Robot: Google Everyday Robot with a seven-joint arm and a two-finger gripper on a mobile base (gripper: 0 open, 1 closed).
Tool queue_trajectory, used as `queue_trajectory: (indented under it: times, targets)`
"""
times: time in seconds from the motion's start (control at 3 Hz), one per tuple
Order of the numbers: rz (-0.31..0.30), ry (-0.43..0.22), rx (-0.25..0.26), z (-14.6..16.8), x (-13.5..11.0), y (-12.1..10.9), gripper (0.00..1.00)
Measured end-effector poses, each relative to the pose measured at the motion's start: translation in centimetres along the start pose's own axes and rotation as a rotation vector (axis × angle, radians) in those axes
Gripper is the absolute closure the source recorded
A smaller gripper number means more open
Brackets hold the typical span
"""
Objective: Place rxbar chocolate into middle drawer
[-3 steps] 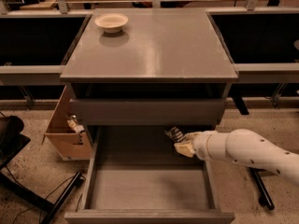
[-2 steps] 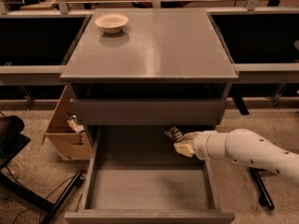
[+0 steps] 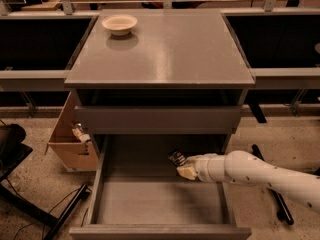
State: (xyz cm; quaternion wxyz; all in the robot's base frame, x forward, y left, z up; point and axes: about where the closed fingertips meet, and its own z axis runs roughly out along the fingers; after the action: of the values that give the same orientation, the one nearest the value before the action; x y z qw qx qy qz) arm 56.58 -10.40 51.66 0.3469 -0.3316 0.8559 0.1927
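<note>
The middle drawer (image 3: 125, 204) is pulled out wide from the grey cabinet, and its flat grey floor is bare. My gripper (image 3: 183, 166) reaches in from the right on a white arm and hovers over the drawer's back right part. It is shut on the rxbar chocolate (image 3: 176, 158), a small dark glossy bar that sticks out up and to the left of the fingers. The bar is held above the drawer floor, not resting on it.
A cream round bowl (image 3: 119, 24) stands on the cabinet top (image 3: 165, 49) at the back left. The upper drawer front (image 3: 157, 119) is closed. A cardboard box (image 3: 70, 144) sits on the floor to the left, and dark chair legs (image 3: 30, 204) stand at the lower left.
My gripper, with the bar in it, has moved slightly left and lower, further over the open drawer. Nothing else has moved.
</note>
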Motion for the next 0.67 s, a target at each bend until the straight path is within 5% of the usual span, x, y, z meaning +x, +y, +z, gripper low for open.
queue_trajectory:
  times: [0.67]
  targets:
    - [-0.014, -0.030, -0.073, 6.4, 4.2, 0.1, 1.00]
